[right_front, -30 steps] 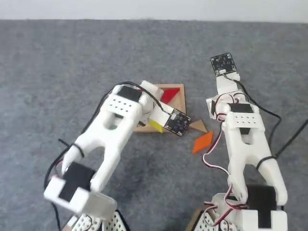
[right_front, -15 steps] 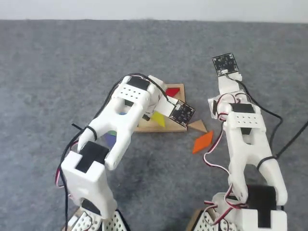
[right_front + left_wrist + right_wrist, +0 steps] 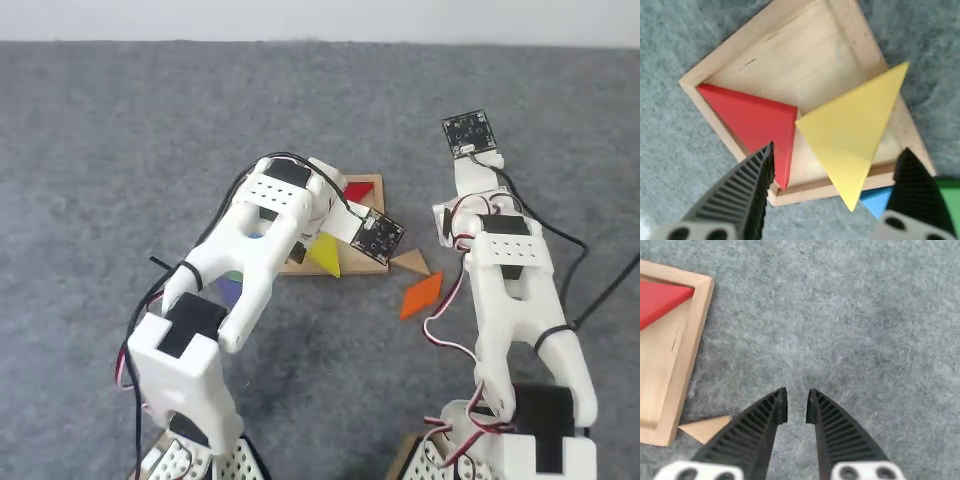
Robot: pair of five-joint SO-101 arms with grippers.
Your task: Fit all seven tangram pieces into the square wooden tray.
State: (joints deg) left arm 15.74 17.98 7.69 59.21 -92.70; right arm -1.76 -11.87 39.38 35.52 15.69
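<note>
The square wooden tray (image 3: 381, 215) lies mid-table with a red triangle (image 3: 357, 190) in its far corner. My left gripper (image 3: 836, 150) hangs open just above the tray (image 3: 790, 45), its fingers either side of a yellow triangle (image 3: 852, 125) that lies tilted across the near rim, beside the red triangle (image 3: 750, 117). The yellow triangle (image 3: 325, 255) pokes out over the tray's front edge. A tan triangle (image 3: 412, 262) and an orange parallelogram (image 3: 421, 294) lie on the carpet right of the tray. My right gripper (image 3: 796, 400) is slightly open and holds nothing, above carpet beside the tray corner (image 3: 702, 287).
A blue piece (image 3: 875, 200) and a green piece (image 3: 947, 192) lie just outside the tray's left rim, under the left arm. A purple piece (image 3: 230, 291) shows beneath that arm. The tan triangle (image 3: 705, 427) sits close to my right fingers. Grey carpet surrounds everything.
The left arm came down a little over the tray and its gripper opened wider; the yellow triangle now rests across the front rim, free of the open fingers. The right arm has hardly moved.
</note>
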